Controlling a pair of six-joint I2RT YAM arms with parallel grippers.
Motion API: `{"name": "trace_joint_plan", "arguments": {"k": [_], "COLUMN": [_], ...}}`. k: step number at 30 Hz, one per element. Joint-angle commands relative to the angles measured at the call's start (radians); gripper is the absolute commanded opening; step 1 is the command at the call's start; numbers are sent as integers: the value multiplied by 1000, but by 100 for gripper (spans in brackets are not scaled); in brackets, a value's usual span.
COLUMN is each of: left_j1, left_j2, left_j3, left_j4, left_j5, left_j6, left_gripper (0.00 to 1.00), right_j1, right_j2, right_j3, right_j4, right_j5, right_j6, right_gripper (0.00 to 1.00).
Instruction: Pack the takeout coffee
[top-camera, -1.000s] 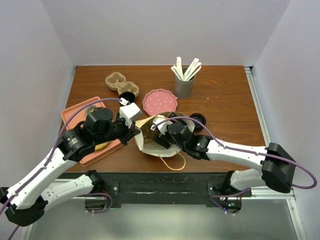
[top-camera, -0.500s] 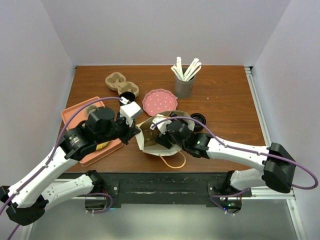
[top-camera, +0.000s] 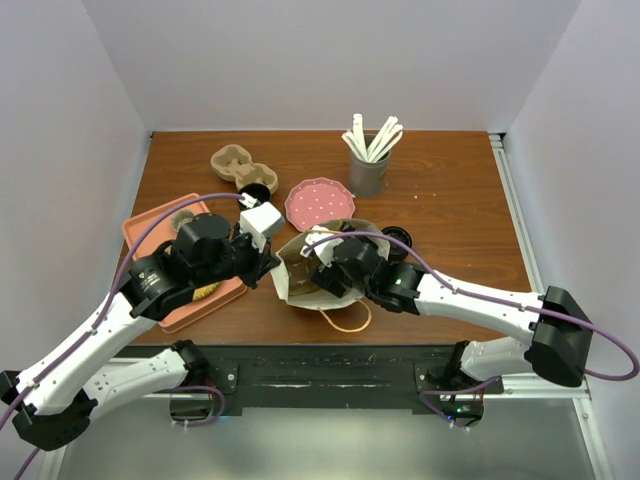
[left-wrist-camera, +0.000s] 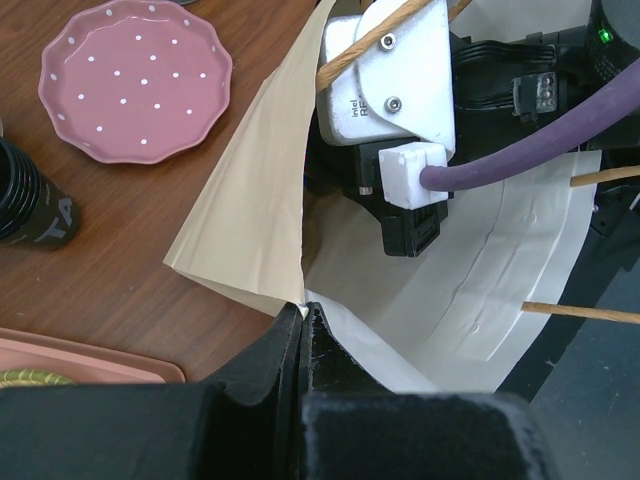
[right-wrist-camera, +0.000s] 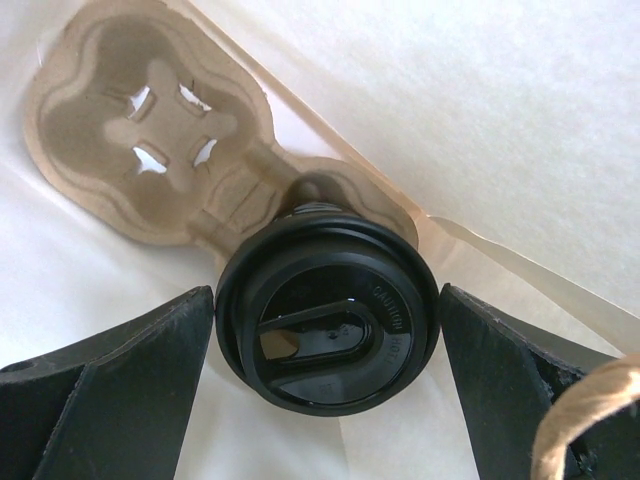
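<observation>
The left fingers (left-wrist-camera: 265, 375) are pinched tight on the rim of the paper bag (left-wrist-camera: 250, 180), holding its mouth open. The right fingers (right-wrist-camera: 120, 350) are deep inside the bag and set wide, one on each side of the coffee cup (right-wrist-camera: 328, 325). Their inner edges meet the rim of its black lid, but they do not grip it. The cup sits in one pocket of the cardboard carrier (right-wrist-camera: 130, 140), and the other pocket is bare. All of this lies within the bag, which rests near the front edge of the worktop (top-camera: 450, 200), about midway along it. A pink plate (left-wrist-camera: 135, 80) is just behind the bag.

The step in hand looks to be backing the open right gripper out of the bag. To do it well, the right arm should rise clear with its fingers kept open. The left should hold its pinch so the paper does not fold in on the wrist. The string handle (top-camera: 345, 322) needs to stay out of the way as the arm backs out.
</observation>
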Motion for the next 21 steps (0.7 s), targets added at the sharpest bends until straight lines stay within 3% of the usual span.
{"name": "trace_joint_plan", "arguments": {"k": [1, 10, 21], "left_j1": [-1, 1, 1], "left_j2": [1, 11, 20], "left_j3": [45, 59, 63], "left_j4": [2, -7, -11], "left_j5": [-12, -26, -27], "left_j6": [-7, -5, -5], "left_gripper": [0, 0, 0], "right_j1": [-11, -11, -11], "right_j2": [-32, -53, -68], "right_j3": [58, 60, 59], "right_j4": [-10, -40, -43], "right_j5": [21, -2, -11], "right_j6": [12, 21, 41], "right_gripper": [99, 99, 89]}}
